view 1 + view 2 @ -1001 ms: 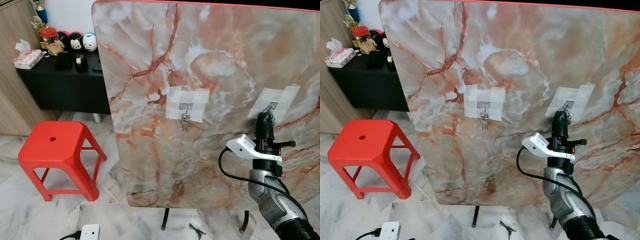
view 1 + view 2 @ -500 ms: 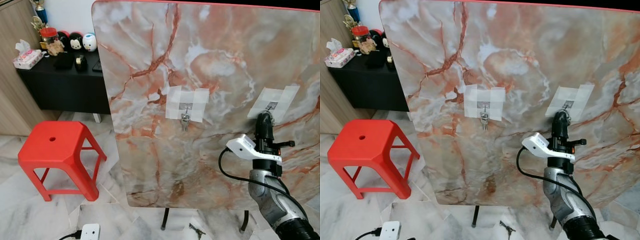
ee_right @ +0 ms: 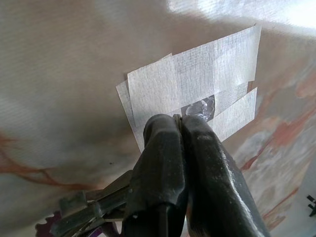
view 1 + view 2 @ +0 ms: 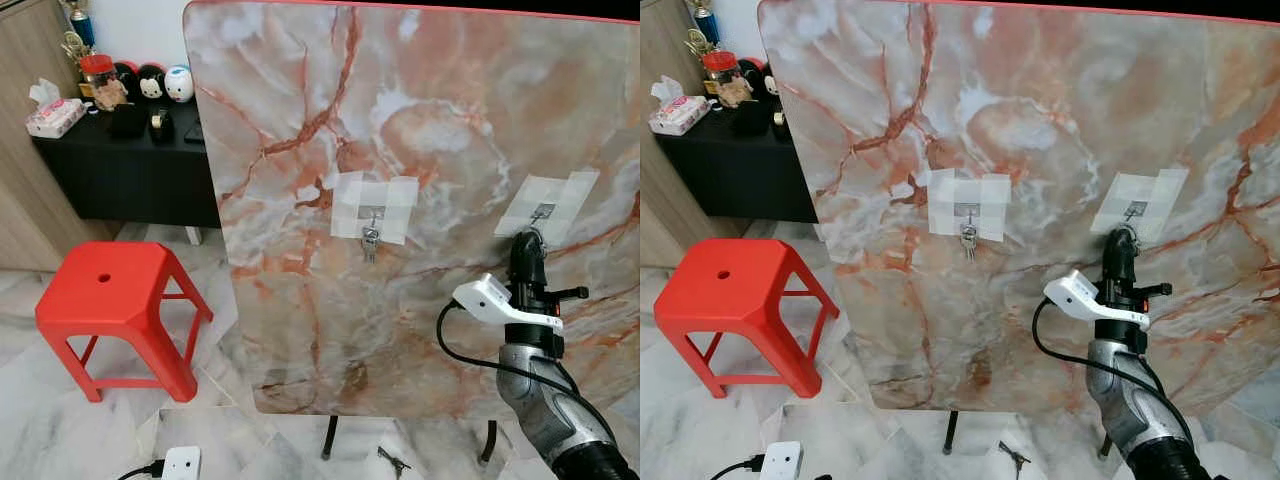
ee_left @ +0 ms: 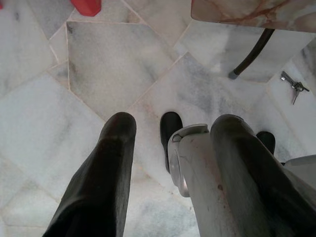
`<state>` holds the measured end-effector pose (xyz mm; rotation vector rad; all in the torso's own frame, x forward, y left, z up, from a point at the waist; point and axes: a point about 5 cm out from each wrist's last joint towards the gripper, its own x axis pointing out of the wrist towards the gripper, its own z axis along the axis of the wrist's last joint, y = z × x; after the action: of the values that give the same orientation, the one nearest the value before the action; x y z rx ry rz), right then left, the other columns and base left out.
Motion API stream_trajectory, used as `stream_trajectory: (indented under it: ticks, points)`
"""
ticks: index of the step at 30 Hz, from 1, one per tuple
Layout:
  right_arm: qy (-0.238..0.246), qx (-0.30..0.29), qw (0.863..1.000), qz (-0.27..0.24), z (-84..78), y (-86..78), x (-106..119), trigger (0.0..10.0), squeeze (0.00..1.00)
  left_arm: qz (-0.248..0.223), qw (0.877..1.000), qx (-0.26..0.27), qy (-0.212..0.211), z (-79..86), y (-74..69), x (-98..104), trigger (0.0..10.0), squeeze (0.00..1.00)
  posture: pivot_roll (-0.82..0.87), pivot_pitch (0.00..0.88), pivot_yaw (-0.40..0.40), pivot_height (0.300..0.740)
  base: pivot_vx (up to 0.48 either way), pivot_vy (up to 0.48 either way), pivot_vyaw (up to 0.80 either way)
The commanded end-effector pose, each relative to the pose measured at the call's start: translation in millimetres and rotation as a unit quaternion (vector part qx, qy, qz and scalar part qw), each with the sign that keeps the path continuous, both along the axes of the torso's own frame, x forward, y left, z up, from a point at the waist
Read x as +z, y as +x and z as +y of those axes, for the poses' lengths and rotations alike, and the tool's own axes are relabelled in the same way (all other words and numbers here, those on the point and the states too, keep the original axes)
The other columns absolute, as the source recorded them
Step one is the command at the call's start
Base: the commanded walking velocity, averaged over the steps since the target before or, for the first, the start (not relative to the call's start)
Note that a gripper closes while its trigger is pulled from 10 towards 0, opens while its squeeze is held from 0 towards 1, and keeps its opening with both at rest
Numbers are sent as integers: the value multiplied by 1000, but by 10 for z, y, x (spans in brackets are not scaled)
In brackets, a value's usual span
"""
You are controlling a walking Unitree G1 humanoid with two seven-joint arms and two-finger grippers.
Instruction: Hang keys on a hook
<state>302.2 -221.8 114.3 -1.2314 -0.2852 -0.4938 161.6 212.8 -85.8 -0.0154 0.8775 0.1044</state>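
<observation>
Our right gripper [image 4: 527, 241] is raised against the upright marble board [image 4: 420, 120], fingers pressed tight together with a key ring pinched between them. In the right wrist view the keys [image 3: 86, 210] dangle off the side of the closed fingers [image 3: 163, 163], low near the knuckle end. The fingertips sit just under the right hook [image 4: 543, 211], which is stuck on with a patch of white tape [image 3: 197, 84]; the tips look to be touching the tape's lower edge, though we can't tell whether the ring is actually on the hook.

Off to the gripper's left on the same board there's a second taped hook [image 4: 372, 213] with another set of keys [image 4: 370, 240] already hanging from it. Way below the gripper, on the marble floor [image 4: 60, 430] by the board's legs, a third bunch of keys [image 4: 393, 461] is lying flat.

Our left gripper [image 5: 170, 138] hangs idle, pointing at the floor with its fingers spread apart.

Further left of the board sits a red stool [image 4: 110, 300], a white plug adapter [image 4: 178, 466] below it on the floor, and a black cabinet [image 4: 120, 165] with a tissue box [image 4: 55, 115] and knick-knacks behind.
</observation>
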Motion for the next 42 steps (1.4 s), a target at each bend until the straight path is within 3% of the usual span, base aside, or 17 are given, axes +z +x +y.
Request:
stream_trajectory:
  ticks: [1, 16, 22, 24, 26, 27, 28, 29, 30, 31, 33, 34, 38, 39, 40, 41, 42]
  points:
    - [10, 7, 1000, -2, -1, -15, 8, 10000, 992, 8, 1000, -9, 0, -30, -28, -20, 10000, 0, 75, 74, -68, 740, 0, 0, 0]
    - [10, 45, 999, -14, 101, -52, 22, 10000, 1000, 1, 1000, -11, 0, -45, -3, -9, 10000, 0, 76, 74, -69, 740, 0, 0, 0]
    - [25, 90, 995, 43, 196, -141, -174, 10000, 1000, 1, 1000, -11, 0, -54, -6, -11, 10000, 0, 74, 73, -71, 740, 0, 0, 0]
    - [74, 130, 983, 110, 284, -209, -388, 10000, 1000, -1, 1000, -11, 0, -61, 2, -8, 10000, 0, 74, 73, -73, 740, 0, 0, 0]
    - [132, 165, 960, 185, 379, -280, -617, 10000, 1000, -2, 1000, -11, 0, -64, 8, -7, 10000, 0, 70, 71, -73, 740, 0, 0, 0]
    - [196, 176, 927, 266, 441, -365, -861, 10000, 1000, -2, 1000, -11, 0, -66, 10, -6, 10000, 0, 70, 71, -73, 740, 0, 0, 0]
    - [196, 176, 927, 266, 441, -365, -861, 10000, 1000, -2, 1000, -11, 0, -66, 10, -6, 10000, 0, 70, 71, -73, 740, 0, 0, 0]
    - [241, 155, 898, 334, 440, -452, -1087, 10000, 800, -2, 1000, -12, 0, -68, 13, -5, 10000, 0, 69, 71, -73, 740, 0, 0, 0]
    - [263, 139, 884, 362, 432, -503, -1194, 10000, 353, -2, 1000, -12, 0, -70, 14, -5, 10000, 0, 71, 69, -73, 740, 0, 0, 0]
    - [293, 117, 866, 388, 417, -560, -1297, 10000, 0, -2, 1000, -12, 0, -70, 16, -4, 10000, 0, 71, 69, -73, 740, 0, 0, 0]
    - [389, 39, 806, 445, 364, -748, -1575, 10000, 0, -2, 1000, -11, 0, -65, 17, -3, 10000, 0, 71, 67, -72, 740, 0, 0, 0]
    - [389, 39, 806, 445, 364, -748, -1575, 10000, 0, -2, 1000, -11, 0, -65, 17, -3, 10000, 0, 71, 67, -72, 740, 0, 0, 0]
    - [540, -76, 734, 404, 209, -921, -1751, 10000, 0, -2, 1000, -10, 0, -53, 16, -2, 10000, 0, 67, 69, -68, 740, 0, 0, 0]
    - [625, -140, 671, 373, 119, -1065, -1854, 10000, 0, -1, 1000, -8, 1, -39, 13, -2, 10000, 0, 62, 71, -64, 740, 0, 0, 0]
    - [625, -140, 671, 373, 119, -1065, -1854, 10000, 0, -1, 1000, -8, 1, -39, 13, -2, 10000, 0, 62, 71, -64, 740, 0, 0, 0]
    - [657, -188, 627, 373, 72, -1268, -1970, 10000, 0, 1, 1000, -8, 3, -31, 10, -3, 10000, 0, 56, 70, -61, 740, 0, 0, 0]
    - [658, -197, 620, 379, 68, -1326, -1999, 10000, 0, 1, 1000, -8, 3, -30, 9, -3, 10000, 0, 56, 70, -61, 740, 0, 0, 0]
